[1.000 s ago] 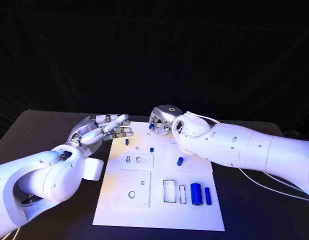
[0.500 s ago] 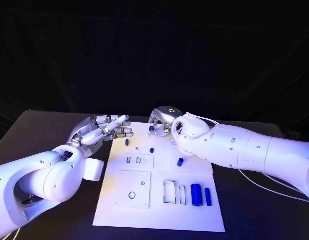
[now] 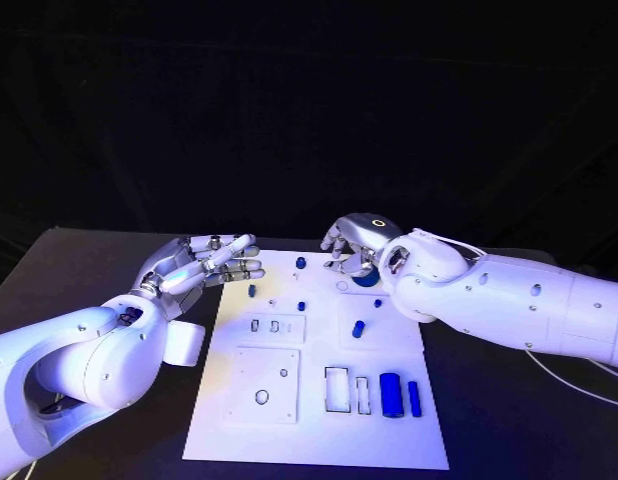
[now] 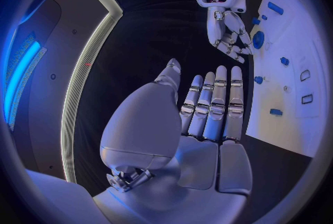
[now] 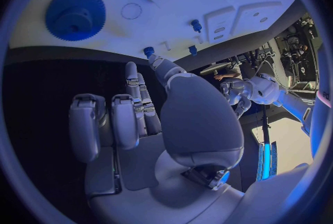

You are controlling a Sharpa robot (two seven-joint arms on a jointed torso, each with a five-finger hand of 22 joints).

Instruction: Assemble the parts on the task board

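1. The left robot hand (image 3: 201, 262) is held open and empty at the board's (image 3: 316, 440) far left corner, judged to be standing clear.
2. The right robot hand (image 3: 355, 243) is poised with loosely curled fingers, nothing gripped, over the blue gear (image 5: 75, 14) at the far edge.
3. Loose parts (image 3: 390, 388) lie near the board's front right.
4. Against one second ago, the right robot hand is found further right; a peg (image 3: 301, 262) formerly at its fingers stands uncovered.
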